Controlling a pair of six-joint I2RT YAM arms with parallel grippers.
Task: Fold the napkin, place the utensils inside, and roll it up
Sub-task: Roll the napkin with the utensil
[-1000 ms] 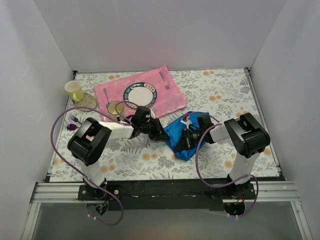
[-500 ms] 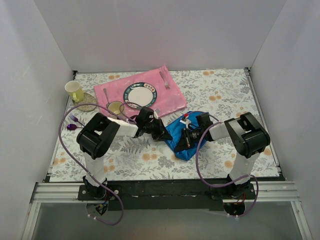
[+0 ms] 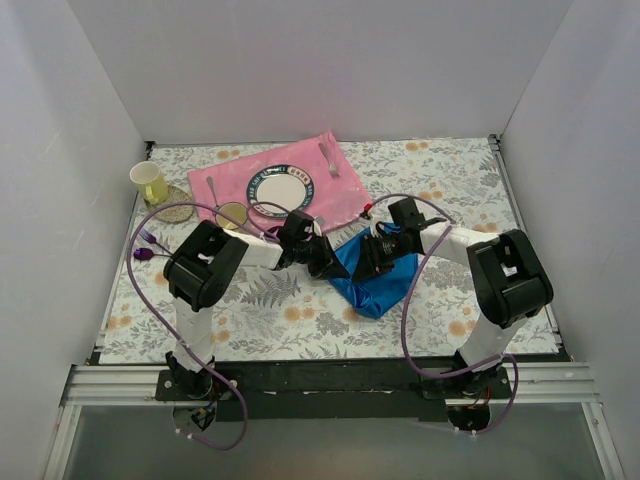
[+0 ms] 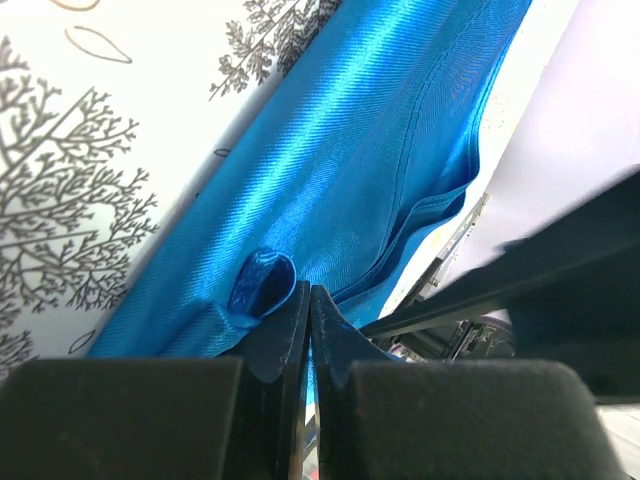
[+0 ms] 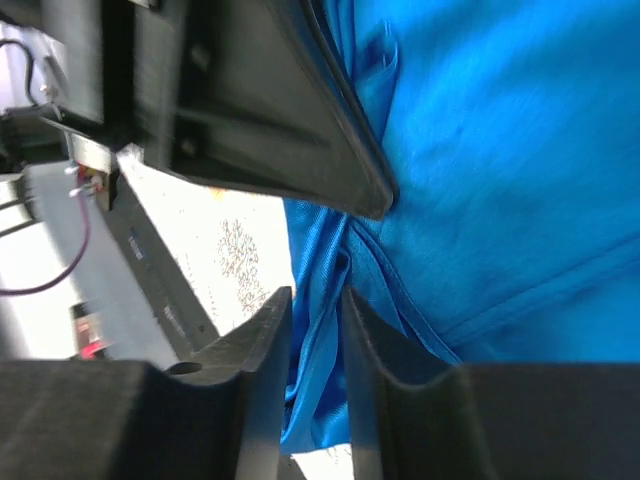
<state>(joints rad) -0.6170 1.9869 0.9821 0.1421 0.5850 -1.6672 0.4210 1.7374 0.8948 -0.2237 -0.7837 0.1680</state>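
Napkin (image 3: 378,285) bunched at table (image 3: 450,190) centre, fold unfinished. Left gripper (image 4: 308,300) closed, napkin edge apparently pinched. Right gripper (image 5: 315,300) narrowly parted, nothing clamped. Spoon (image 3: 231,213) at pink mat (image 3: 345,200) edge, well apart; insertion and rolling judged outstanding.

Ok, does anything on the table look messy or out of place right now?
Yes: the blue napkin is a crumpled, lopsided heap near the middle of the table, with loose folds showing in both wrist views instead of a flat, neat fold.
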